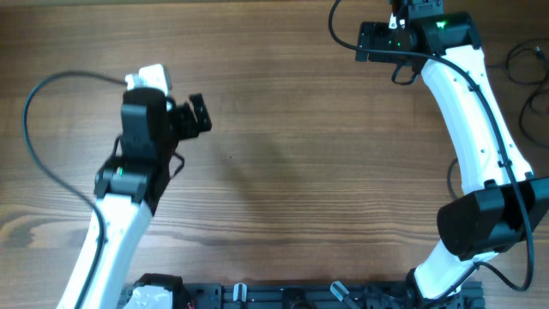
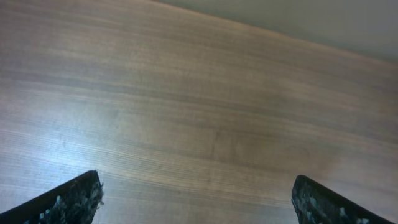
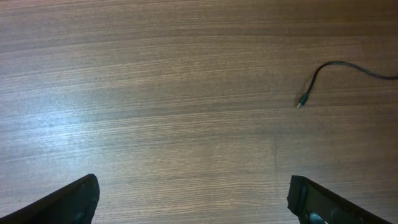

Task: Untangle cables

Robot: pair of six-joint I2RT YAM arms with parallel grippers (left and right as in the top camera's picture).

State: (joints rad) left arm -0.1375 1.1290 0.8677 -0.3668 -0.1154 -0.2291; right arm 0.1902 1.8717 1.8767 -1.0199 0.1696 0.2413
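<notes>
Right gripper point(image 3: 193, 193), jaws spread wide and holding nothing, above the wooden table point(image 3: 155, 93); a thin black cable point(image 3: 336, 62) lies ahead of it and to the right, well apart from both fingers, its plug end point(image 3: 302, 101) nearest the gripper. Left gripper point(image 2: 196, 193), equally wide open and empty, over bare wood, no cable in its wrist view.

In the right wrist view, a thin black cable point(image 3: 339, 63) runs off the right edge, and its plug is too small to identify. Overhead, more cables point(image 1: 522, 116) at the tabletop's right are cut off by the edge.
</notes>
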